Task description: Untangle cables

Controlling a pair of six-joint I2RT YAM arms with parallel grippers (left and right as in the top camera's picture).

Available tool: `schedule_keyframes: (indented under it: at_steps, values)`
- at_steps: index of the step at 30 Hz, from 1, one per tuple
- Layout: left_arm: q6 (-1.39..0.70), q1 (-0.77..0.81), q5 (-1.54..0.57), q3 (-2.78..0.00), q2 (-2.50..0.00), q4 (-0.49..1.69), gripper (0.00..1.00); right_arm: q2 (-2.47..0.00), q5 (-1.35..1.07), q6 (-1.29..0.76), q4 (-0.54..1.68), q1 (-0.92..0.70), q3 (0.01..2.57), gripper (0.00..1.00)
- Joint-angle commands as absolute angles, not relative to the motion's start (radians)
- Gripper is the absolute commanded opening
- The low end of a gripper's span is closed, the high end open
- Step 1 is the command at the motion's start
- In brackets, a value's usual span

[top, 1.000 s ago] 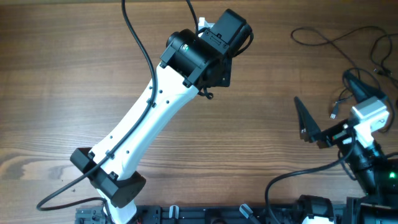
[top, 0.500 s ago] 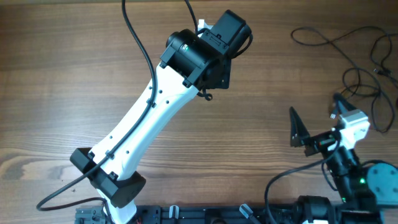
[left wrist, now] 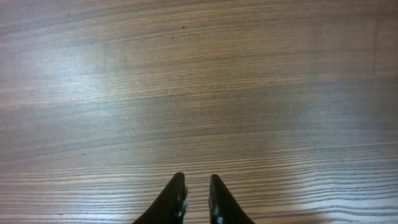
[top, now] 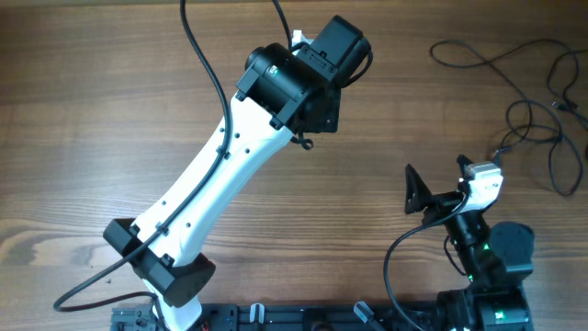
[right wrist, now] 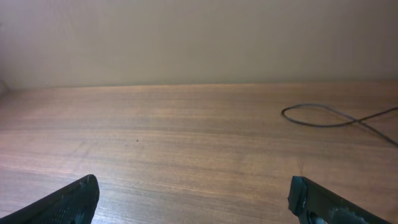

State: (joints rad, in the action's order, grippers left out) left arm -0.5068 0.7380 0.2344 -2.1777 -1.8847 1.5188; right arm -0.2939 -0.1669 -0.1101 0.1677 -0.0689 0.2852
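Observation:
The cables [top: 514, 69] lie in loose thin black loops at the table's far right, with more loops [top: 551, 138] below them. One loop [right wrist: 317, 116] shows far right in the right wrist view. My right gripper [top: 439, 179] stands wide open left of the cables and clear of them, with only bare wood between its fingers [right wrist: 74, 199]. My left gripper [left wrist: 196, 183] hovers over bare wood, its jaws a narrow gap apart with nothing between them. A thin dark cord [top: 281, 14] runs from the top edge to a white piece [top: 299, 38] beside the left wrist.
The left arm [top: 230, 156] lies diagonally from the near left corner to the upper middle, its thick black wire [top: 207, 64] arching beside it. The right arm's base [top: 487, 267] sits at the near right. A wall rises behind the table in the right wrist view.
My right gripper has pulled back leftward and toward the near edge, away from the cable loops, still wide open. The left arm has stayed in place.

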Motion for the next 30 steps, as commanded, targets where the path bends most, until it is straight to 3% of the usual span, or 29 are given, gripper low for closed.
schedule_keyframes:
  at_steps: [1, 5, 12, 16, 20, 23, 26, 27, 30]
  values:
    - [-0.501, 0.743, 0.229, -2.179, -1.851, 1.525, 0.29, -0.277, -0.083, -0.130, 0.159, -0.081, 0.280, 1.00]
    - [-0.501, 0.743, 0.229, -2.179, -1.851, 1.536, 0.37, -0.278, -0.056, -0.130, 0.234, -0.081, 0.280, 1.00]
    - [-0.501, 0.743, 0.229, -2.179, -1.851, 1.539, 0.38, -0.279, 0.118, -0.189, 0.380, -0.081, 0.279, 1.00]
    - [-0.501, 0.743, 0.229, -2.179, -1.851, 1.539, 0.55, -0.279, 0.162, -0.191, 0.502, -0.081, 0.279, 1.00]
    - [-0.501, 0.743, 0.229, -2.179, -1.851, 1.539, 0.62, -0.279, 0.208, -0.183, 0.612, -0.081, 0.279, 1.00]
    - [-0.501, 0.743, 0.229, -2.179, -1.851, 1.539, 0.85, -0.279, 0.245, -0.183, 0.701, -0.081, 0.279, 1.00]
    - [-0.501, 0.743, 0.229, -2.179, -1.851, 1.539, 0.88, -0.279, 0.248, -0.182, 0.726, -0.081, 0.279, 1.00]
    - [-0.501, 0.743, 0.229, -2.179, -1.851, 1.539, 0.98, -0.279, 0.247, -0.182, 0.737, -0.081, 0.279, 1.00]
    - [-0.501, 0.743, 0.229, -2.179, -1.851, 1.539, 1.00, -0.279, 0.247, -0.183, 0.757, -0.081, 0.279, 1.00]
